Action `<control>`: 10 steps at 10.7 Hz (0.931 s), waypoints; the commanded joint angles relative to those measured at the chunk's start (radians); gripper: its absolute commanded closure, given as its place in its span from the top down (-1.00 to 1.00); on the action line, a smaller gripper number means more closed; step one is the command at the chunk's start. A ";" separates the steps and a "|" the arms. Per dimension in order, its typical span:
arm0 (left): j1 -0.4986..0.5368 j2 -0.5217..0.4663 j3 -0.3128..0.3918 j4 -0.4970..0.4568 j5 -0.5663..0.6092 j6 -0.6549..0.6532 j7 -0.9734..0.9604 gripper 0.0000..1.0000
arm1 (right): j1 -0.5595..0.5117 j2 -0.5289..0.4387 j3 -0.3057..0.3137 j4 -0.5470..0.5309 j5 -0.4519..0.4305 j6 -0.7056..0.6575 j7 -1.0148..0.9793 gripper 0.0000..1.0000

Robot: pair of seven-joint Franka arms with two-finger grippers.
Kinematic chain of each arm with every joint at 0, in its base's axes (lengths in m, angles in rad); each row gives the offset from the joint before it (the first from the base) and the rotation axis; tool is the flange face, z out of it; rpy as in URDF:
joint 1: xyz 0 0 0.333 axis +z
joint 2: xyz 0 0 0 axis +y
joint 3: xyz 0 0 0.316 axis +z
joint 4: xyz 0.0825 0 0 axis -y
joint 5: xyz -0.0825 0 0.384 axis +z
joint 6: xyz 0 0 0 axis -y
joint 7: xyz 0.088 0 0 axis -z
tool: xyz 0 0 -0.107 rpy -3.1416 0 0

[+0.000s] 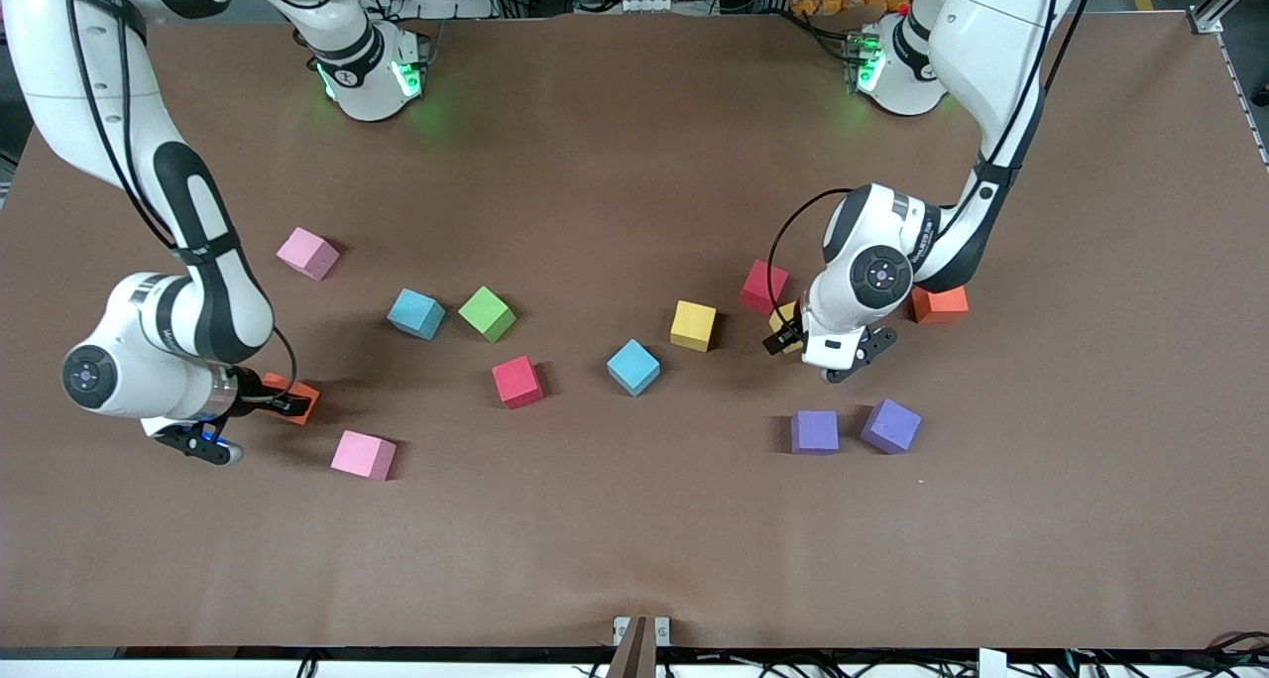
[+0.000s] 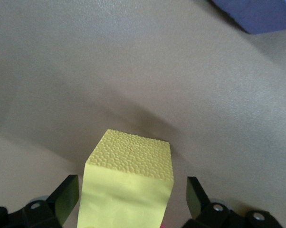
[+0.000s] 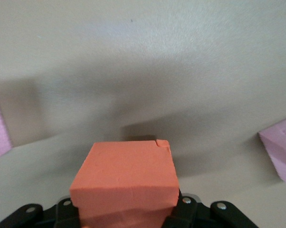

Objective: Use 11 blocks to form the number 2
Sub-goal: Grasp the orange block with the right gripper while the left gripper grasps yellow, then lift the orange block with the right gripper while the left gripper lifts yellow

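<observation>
Right gripper [image 3: 126, 211] clamped on orange block [image 3: 126, 178], left gripper [image 2: 128, 199] spread wide astride yellow block [image 2: 128, 185]; risk of foam slipping from shallow grip.

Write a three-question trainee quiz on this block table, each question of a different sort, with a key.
1. True or false: the right gripper is shut on an orange block.
2. Multiple choice: which block sits between the open fingers of the left gripper? A) a purple block B) a yellow block C) the green block
3. Fill in: the two purple blocks lie side by side, ____ to the front camera than the left gripper's yellow block.

Key: 1 true; 2 B; 3 nearer.
</observation>
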 commanded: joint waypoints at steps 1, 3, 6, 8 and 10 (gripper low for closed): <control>-0.029 0.021 0.006 0.007 -0.014 0.008 -0.014 1.00 | 0.006 -0.215 0.004 -0.147 -0.009 -0.017 -0.014 -0.41; -0.029 0.026 0.007 0.009 -0.011 0.007 -0.013 1.00 | 0.070 -0.361 0.006 -0.250 -0.003 -0.022 0.003 -0.41; -0.028 0.026 0.006 0.007 0.006 0.005 -0.011 -0.39 | 0.260 -0.507 0.006 -0.398 0.003 -0.013 0.047 -0.41; -0.028 0.026 0.007 0.009 0.006 0.003 -0.016 -0.97 | 0.403 -0.547 0.006 -0.437 0.005 -0.013 0.054 -0.41; -0.020 0.020 0.007 0.009 0.006 -0.003 -0.045 -1.00 | 0.504 -0.587 0.006 -0.509 0.005 0.010 0.080 -0.40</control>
